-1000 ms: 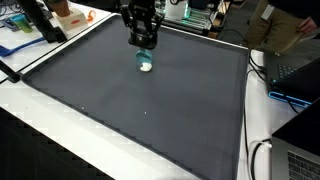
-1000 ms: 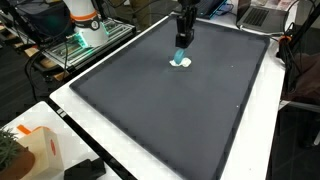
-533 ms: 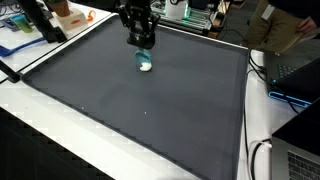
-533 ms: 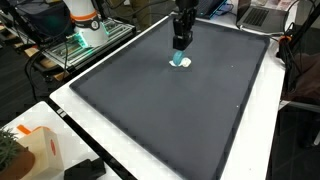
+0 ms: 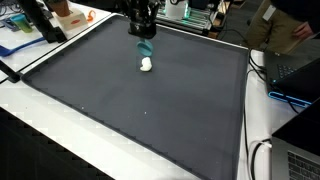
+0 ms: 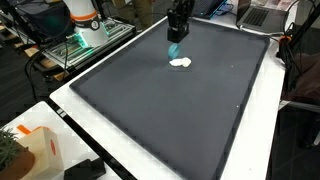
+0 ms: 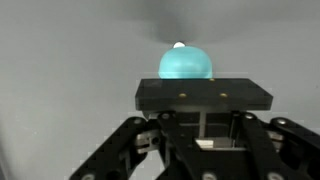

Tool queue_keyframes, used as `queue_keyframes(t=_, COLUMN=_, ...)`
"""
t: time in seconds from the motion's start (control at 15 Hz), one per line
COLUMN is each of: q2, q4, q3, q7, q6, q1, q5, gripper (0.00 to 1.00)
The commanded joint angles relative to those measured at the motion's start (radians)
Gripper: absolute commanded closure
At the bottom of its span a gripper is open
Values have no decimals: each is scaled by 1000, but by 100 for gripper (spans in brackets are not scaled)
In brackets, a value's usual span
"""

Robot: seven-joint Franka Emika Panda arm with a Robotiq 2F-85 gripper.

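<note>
We see the fingers (image 5: 143,36) clamped on a teal rounded object (image 5: 146,47), their tips hidden; the white lump (image 5: 146,64) beneath is indistinct.

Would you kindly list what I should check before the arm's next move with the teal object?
1. Fingers shut on the teal object: ok.
2. Teal object hangs off the mat, not touching it: ok.
3. White object lies on the mat, apart from the teal object: ok.
4. Grip centred on the teal object: cannot tell; the contact is hidden.
5. Person at the table's edge is well away from the fingers: ok.
</note>
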Motion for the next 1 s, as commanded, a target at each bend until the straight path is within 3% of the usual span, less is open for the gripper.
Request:
queue_keyframes(t=0.0, q2=-190, q4=-82, q3=16, q7=-5, q6=-21, q1=14, q5=44, gripper=79)
queue_keyframes(t=0.2, q2=-330, q4=-135, q3=37, q7=26, q6=-2, q1=38, q5=135, gripper=79)
queue_keyframes(t=0.33, q2=-390, q4=-153, q3=42, q7=-37, q6=-48, q1=70, q5=216, gripper=79)
queue_keyframes(t=0.4, q2=-303, q4=-85, q3=45, q7=3, q6=-27, q1=43, q5=149, gripper=54)
queue_keyframes(t=0.6, q2=-374, q4=-125, q3=53, q7=-8, q6=-47, q1=66, q5=188, gripper=54)
queue_keyframes(t=0.93, q2=-375, q4=-138, q3=51, q7=-14, q6=-47, q1=65, q5=189, gripper=54)
